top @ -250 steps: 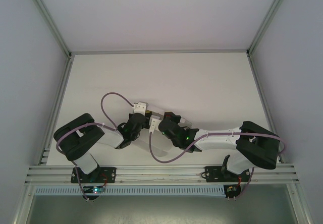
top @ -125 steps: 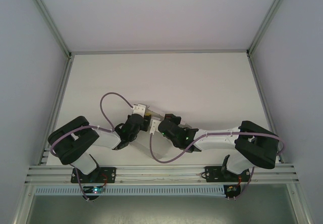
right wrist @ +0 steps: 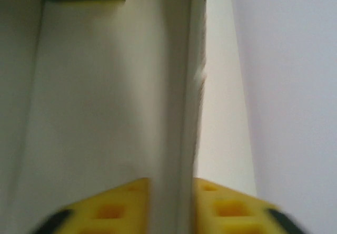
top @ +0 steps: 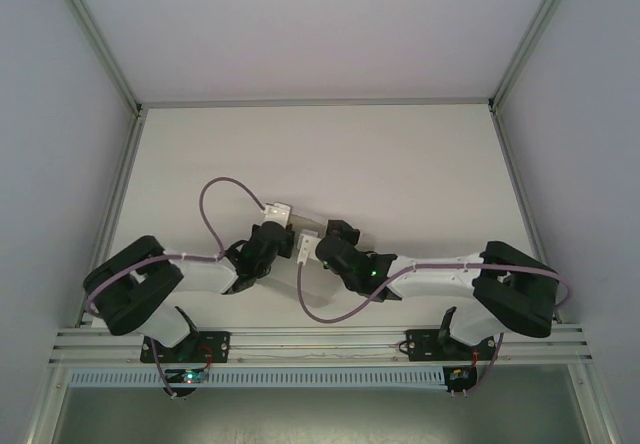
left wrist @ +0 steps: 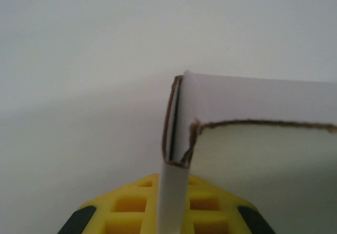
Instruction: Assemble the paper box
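The left end effector [left wrist: 171, 194] pinches the paper box [left wrist: 263, 105] wall — edge-on.

Setting: laboratory robot cell. Evidence: white table [top: 400, 164] ahead of arm bases [top: 185, 346], aluminium-profile frame [top: 320, 337], plain enclosure walls [top: 50, 164] flanking.

Left arm [top: 205, 276], right arm [top: 440, 269]: white link shells, black joint housings noted. Purple cable [top: 225, 199] looped off each arm. Green light [top: 372, 273] seen on black wrist housing, centre of frame. Black bases [top: 185, 349] at lower edge. Tool fingers [left wrist: 131, 207] moulded yellow, square pockets.
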`<state>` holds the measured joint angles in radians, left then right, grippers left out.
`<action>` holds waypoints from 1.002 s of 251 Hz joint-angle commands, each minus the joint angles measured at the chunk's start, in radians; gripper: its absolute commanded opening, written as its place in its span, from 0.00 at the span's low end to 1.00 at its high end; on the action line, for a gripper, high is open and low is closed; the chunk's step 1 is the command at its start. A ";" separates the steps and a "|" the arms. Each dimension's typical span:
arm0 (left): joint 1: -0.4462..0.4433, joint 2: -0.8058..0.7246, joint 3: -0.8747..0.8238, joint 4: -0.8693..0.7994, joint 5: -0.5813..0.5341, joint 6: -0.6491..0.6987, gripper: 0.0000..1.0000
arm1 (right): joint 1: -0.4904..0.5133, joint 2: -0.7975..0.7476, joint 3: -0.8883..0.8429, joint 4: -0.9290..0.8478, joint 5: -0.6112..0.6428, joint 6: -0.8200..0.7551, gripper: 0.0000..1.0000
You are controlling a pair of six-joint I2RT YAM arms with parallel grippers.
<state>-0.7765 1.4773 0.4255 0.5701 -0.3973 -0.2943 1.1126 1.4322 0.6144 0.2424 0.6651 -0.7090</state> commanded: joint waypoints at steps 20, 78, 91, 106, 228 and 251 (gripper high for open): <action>0.001 -0.181 -0.011 -0.087 -0.114 -0.049 0.00 | 0.025 -0.245 0.011 0.033 -0.136 0.084 0.98; -0.001 -0.347 -0.064 -0.163 -0.155 -0.138 0.00 | -0.022 -0.660 -0.032 0.020 -0.196 0.442 0.98; 0.000 -0.370 -0.073 -0.182 -0.161 -0.149 0.00 | -0.060 -0.716 -0.036 -0.002 -0.176 0.543 0.98; -0.003 -0.390 -0.073 -0.203 -0.156 -0.144 0.00 | -0.111 -0.749 -0.031 -0.046 -0.189 0.628 0.98; -0.004 -0.362 -0.057 -0.198 -0.146 -0.175 0.00 | -0.279 -0.335 0.149 -0.317 -0.252 0.762 0.98; -0.004 -0.356 -0.062 -0.169 -0.135 -0.184 0.00 | -0.288 -0.323 0.107 -0.260 -0.356 0.765 0.98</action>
<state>-0.7769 1.1137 0.3515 0.3832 -0.5034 -0.4347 0.8371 1.1065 0.7418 -0.0383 0.4450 0.0181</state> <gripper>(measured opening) 0.085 0.983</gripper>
